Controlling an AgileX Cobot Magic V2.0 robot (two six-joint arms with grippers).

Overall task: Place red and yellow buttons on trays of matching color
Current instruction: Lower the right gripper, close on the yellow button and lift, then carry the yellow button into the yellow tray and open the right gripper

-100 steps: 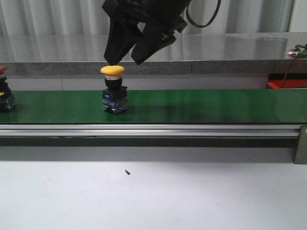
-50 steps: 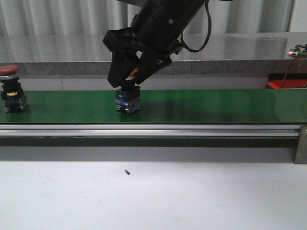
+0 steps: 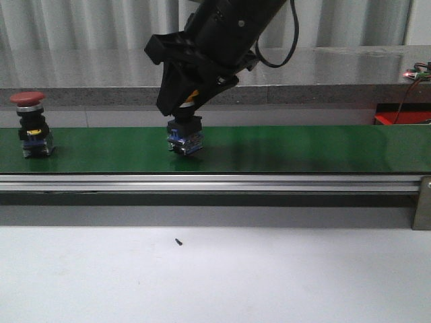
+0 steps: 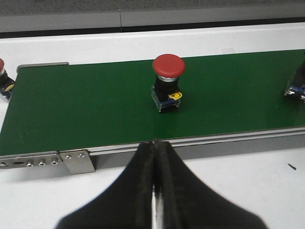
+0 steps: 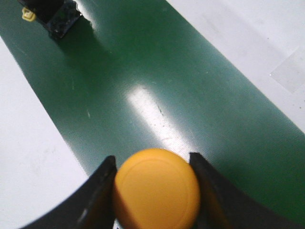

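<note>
since a second ago the yellow button (image 5: 156,189) has ridden rightward along the green belt (image 3: 303,148), and the right gripper (image 5: 152,191), then hovering spread above it, has dropped over its cap. button stands upright, long axis vertical, directly between the jaws, which press its cap on both sides; the base looks barely clear of the belt. the red button (image 4: 167,82) stands on the belt nearer the left gripper (image 4: 155,157), pinched together, holding nothing

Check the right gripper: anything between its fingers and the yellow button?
Nothing visible. The right gripper has a finger on each side of the yellow button cap, hard against it. The red button stands apart on the belt.
</note>
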